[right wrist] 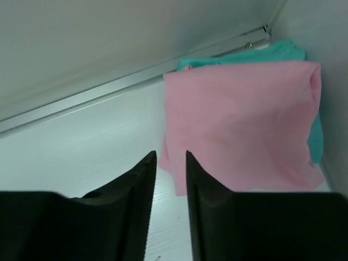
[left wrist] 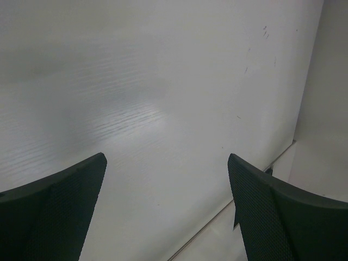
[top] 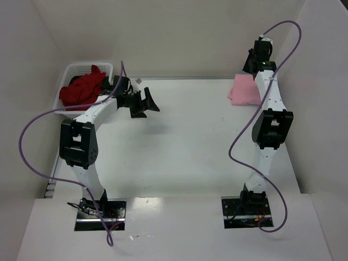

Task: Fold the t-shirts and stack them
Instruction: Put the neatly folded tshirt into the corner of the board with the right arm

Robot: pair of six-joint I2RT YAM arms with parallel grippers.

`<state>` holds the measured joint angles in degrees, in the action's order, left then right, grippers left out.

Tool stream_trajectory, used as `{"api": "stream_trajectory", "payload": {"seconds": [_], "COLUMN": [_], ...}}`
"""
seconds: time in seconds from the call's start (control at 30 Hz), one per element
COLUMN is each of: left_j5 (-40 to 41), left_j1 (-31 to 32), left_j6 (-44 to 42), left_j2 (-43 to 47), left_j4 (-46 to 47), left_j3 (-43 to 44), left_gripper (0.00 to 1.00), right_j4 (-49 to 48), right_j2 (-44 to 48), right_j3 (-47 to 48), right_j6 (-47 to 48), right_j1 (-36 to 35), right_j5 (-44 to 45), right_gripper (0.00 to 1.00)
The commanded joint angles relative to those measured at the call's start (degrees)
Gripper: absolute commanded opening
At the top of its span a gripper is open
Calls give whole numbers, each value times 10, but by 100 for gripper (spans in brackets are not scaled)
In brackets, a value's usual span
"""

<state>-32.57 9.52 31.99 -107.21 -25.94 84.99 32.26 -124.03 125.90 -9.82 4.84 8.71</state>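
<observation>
Seen from above, two arms are bolted at the near edge of a white table (top: 185, 147), the left arm on the left. The left arm leans forward over the left half of the table, with the left gripper (top: 144, 103) hovering above bare tabletop. Its wrist camera shows two dark fingers (left wrist: 65, 206) spread wide, nothing between them and only the pale surface below. Just beyond that gripper, in the far left corner, sits a white lattice basket (top: 76, 68) with crumpled dark red t-shirts (top: 81, 89) heaped inside; one fold reaches up to the basket's back rim. The right arm stretches much farther, up the right side of the table toward the far right corner. From its wrist camera, the right gripper (right wrist: 171, 156) has its fingers drawn nearly together, leaving a narrow slit; they pinch nothing and hang high above the cloth. Below them, a folded light pink t-shirt (right wrist: 244, 130) lies flat on the table. It rests on top of a teal t-shirt (right wrist: 239, 54), which peeks out along the far edge and right side, against the back wall.
</observation>
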Motion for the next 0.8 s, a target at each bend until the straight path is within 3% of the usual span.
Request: {"api": "stream_trajectory", "payload": {"seconds": [0.0,0.17,0.43,0.53,0.77], "left_j5": [-17,-11,0,0,0], "left_j1": [1,1,1,1,1], "left_j6": [5,5,5,5,-4], "left_j2": [42,59,66,66,62], "left_j4": [15,15,10,5,4], "left_j3": [-19,-35,-40,-40,-40], "left_gripper": [100,100,100,100,100], "right_j4": [-34,-51,-64,-64,-77], "right_j2": [-29,-42,-68,-69,-63], "right_j3": [-49,-100,-116,-120,-155], "right_j6": [-10,-19,-26,-22,-20], "right_j1": [17,38,66,66,77], "right_j5": [56,91,146,173,191], "right_gripper": [24,20,23,31,28]}}
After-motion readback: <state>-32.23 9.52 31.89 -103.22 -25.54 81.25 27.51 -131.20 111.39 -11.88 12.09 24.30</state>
